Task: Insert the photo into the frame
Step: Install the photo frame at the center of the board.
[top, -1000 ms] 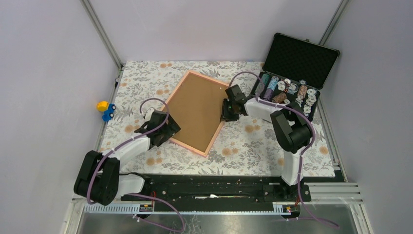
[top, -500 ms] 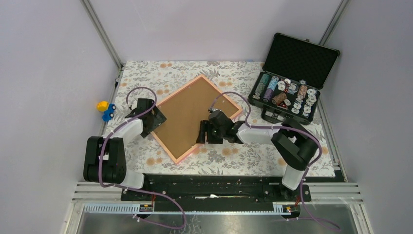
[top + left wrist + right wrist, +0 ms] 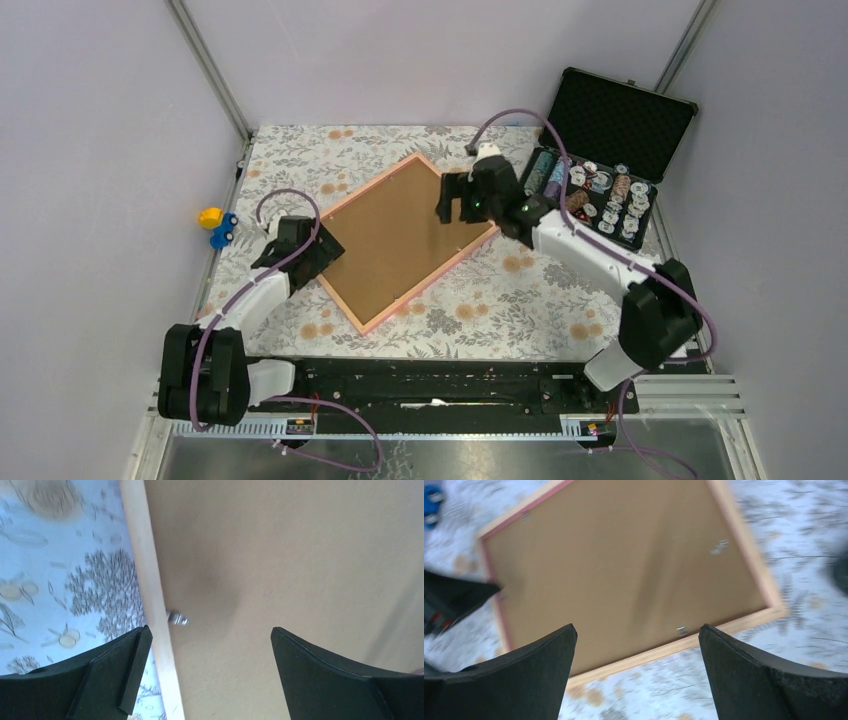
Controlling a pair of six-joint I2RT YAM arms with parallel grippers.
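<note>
The frame lies flat on the floral table with its brown backing board facing up and a thin salmon-pink rim around it. The photo is hidden. My left gripper stands open at the frame's left corner. In the left wrist view the left gripper straddles the pale rim and the board, close to a small metal clip. My right gripper hangs open above the frame's far right side. The right wrist view shows nothing between the right gripper's fingers, with the board below.
An open black case with rows of chips stands at the back right, close to the right arm. A small yellow and blue toy sits at the table's left edge. Grey walls close in the table on three sides.
The right gripper has opened and lifted high above the frame's right side. The frame has turned on the table. The left gripper stays open at its left corner.
</note>
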